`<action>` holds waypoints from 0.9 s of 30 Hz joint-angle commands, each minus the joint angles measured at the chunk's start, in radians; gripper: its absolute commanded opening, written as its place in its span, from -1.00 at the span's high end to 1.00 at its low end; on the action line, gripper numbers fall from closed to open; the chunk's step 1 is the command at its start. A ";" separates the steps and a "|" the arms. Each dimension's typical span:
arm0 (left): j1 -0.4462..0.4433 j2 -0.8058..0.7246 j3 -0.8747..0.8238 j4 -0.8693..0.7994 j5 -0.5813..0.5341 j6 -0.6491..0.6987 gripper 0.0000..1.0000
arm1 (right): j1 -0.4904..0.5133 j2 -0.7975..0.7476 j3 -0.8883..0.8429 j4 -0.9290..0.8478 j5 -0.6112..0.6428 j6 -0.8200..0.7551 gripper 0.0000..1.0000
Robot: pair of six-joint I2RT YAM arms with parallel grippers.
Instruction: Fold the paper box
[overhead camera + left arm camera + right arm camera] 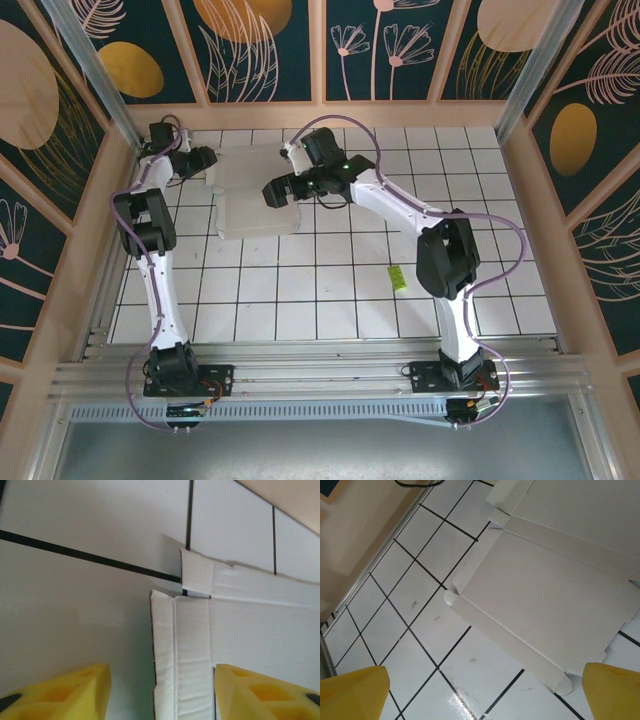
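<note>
At the bottom of the left wrist view, the left gripper [162, 670] is closing. Its yellow fingers [65, 692] are apart and a creased strip of the paper box [192, 645] is running between them, up from the lower edge. The right-hand finger is sitting just beside that strip. The left-hand finger is lying clear of it over bare tile. Above the strip, a small corner tab [196, 572] is lifting slightly off the tiled table [90, 515].

The right gripper [486, 669] is hanging released, with its fingers at the two lower corners of the right wrist view and nothing between them. In that view the box's main panel is filling the upper right. One narrow side flap [505, 642] is running diagonally from centre left to lower right, and both its ends are rounded.

From above, the box is lying flat in the upper centre-left, white face up, between the two grippers. Its outline is reading close to square there, so its long axis cannot be told. A yellow-green slip [398, 277] is lying well apart, right of centre.

The crease detail is showing in the wrist views. Most of the sheet's outline is showing from above.
</note>
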 commanded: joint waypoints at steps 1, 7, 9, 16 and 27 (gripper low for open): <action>-0.006 0.024 -0.015 -0.016 0.125 0.008 0.14 | -0.028 0.018 0.037 0.012 0.031 0.055 -0.98; -0.007 0.018 -0.045 0.000 0.159 0.004 0.69 | -0.095 -0.041 -0.060 0.124 0.017 0.166 -0.98; -0.008 0.010 -0.057 0.013 0.198 0.000 0.91 | -0.120 -0.078 -0.116 0.172 0.006 0.201 -0.98; -0.068 -0.179 -0.290 0.156 0.297 0.047 1.00 | -0.227 -0.244 -0.311 0.308 0.040 0.240 -0.98; -0.230 -0.577 -0.801 0.597 0.361 -0.066 1.00 | -0.447 -0.421 -0.610 0.423 -0.002 0.193 -0.99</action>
